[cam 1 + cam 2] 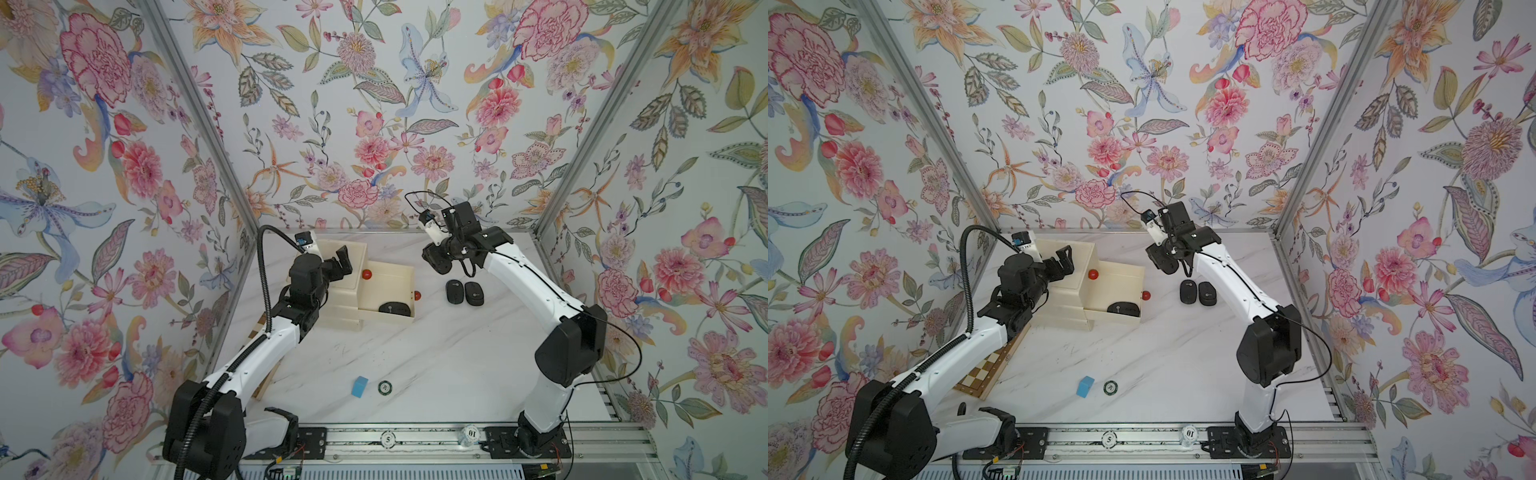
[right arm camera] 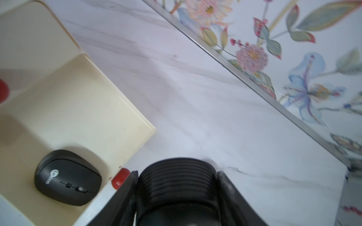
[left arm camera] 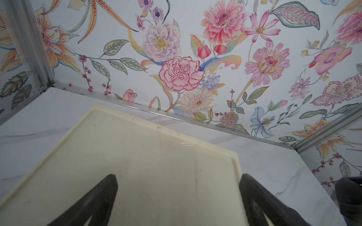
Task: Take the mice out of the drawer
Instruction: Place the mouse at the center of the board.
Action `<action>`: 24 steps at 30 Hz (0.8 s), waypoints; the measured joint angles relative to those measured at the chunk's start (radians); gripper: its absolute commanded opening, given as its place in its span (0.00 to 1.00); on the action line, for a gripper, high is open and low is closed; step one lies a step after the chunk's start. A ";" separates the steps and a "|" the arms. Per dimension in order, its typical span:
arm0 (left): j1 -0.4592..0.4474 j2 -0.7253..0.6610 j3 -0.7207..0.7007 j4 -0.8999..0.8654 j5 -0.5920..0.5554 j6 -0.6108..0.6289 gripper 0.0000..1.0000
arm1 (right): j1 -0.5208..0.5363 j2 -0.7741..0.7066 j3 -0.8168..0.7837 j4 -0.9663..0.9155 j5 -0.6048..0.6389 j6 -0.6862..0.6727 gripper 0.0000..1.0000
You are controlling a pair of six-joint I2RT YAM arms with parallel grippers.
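White marble-patterned tabletop (image 1: 415, 365), boxed in by floral wallpaper on three sides. Nearest the viewer, in both top views, a blue block (image 1: 360, 386) and a round black-and-white chip (image 1: 385, 387) lie just beside each other without touching. A chessboard (image 1: 984, 374) shows partly under the left arm in a top view.

Farther back on the left stands a cream drawer unit (image 1: 357, 249), its lower drawer (image 1: 388, 286) pulled open toward the middle of the table. One black mouse, the drawer mouse (image 1: 394, 309), lies flat in the drawer's near corner, close behind the front panel and its red knob (image 1: 417, 295) (the right wrist view shows its white logo and scroll wheel facing up).

To the right of the drawer, out on the marble, an inner table mouse (image 1: 454, 291) and an outer table mouse (image 1: 474, 294), both black, lie side by side, almost touching.

Just beyond them the right gripper (image 1: 435, 262) hangs above the table, its fingers closed partway onto the sides of a black, ridged held mouse (image 2: 177, 195).

The left gripper (image 1: 344, 262) hovers over the unit's flat top, fingers (image 3: 101, 199) spread wide with nothing between them.
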 measured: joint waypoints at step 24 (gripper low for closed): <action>0.001 -0.001 -0.029 0.083 0.046 0.002 1.00 | -0.088 -0.165 -0.652 0.202 0.127 0.379 0.46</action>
